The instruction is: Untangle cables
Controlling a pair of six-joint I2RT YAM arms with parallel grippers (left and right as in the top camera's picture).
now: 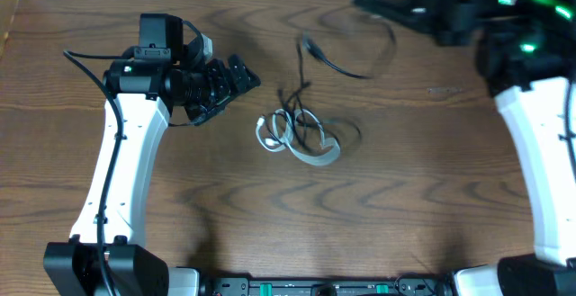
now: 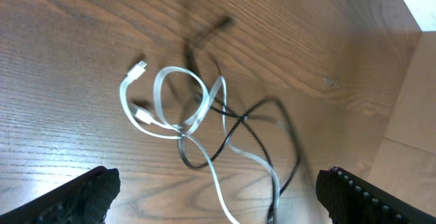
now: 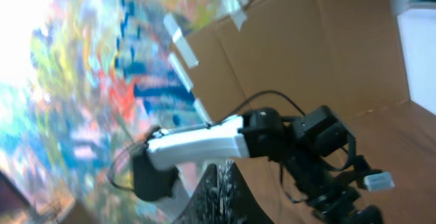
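cables [image 1: 301, 136], white looped through black, lie tangled at the centre of the wooden table [image 1: 405, 206]. left gripper [image 1: 229, 85] stands wide, empty, near them. right gripper [image 3: 221, 190] is closed, high up, facing a cardboard wall [image 3: 306, 47].

A dark wood-grain table [image 1: 270, 224] stands before taped brown cardboard panels [image 3: 327, 47] and a bright, many-coloured painted backdrop [image 3: 88, 81].
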